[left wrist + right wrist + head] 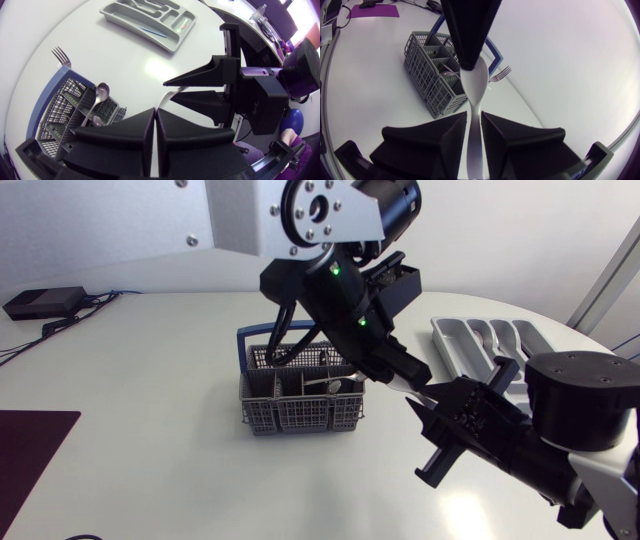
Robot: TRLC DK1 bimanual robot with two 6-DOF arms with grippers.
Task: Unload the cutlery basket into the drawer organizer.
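Right hand point(474, 145), barely open, straddles spoon point(475, 85) gripped by left hand point(469, 55).

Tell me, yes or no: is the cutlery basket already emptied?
No, the left wrist view shows a metal spoon standing in a compartment of the cutlery basket.

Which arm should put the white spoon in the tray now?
Right, probably. The right gripper is at the handle of the white spoon, and the drawer organizer lies on that arm's side. The left gripper only holds the bowl end.
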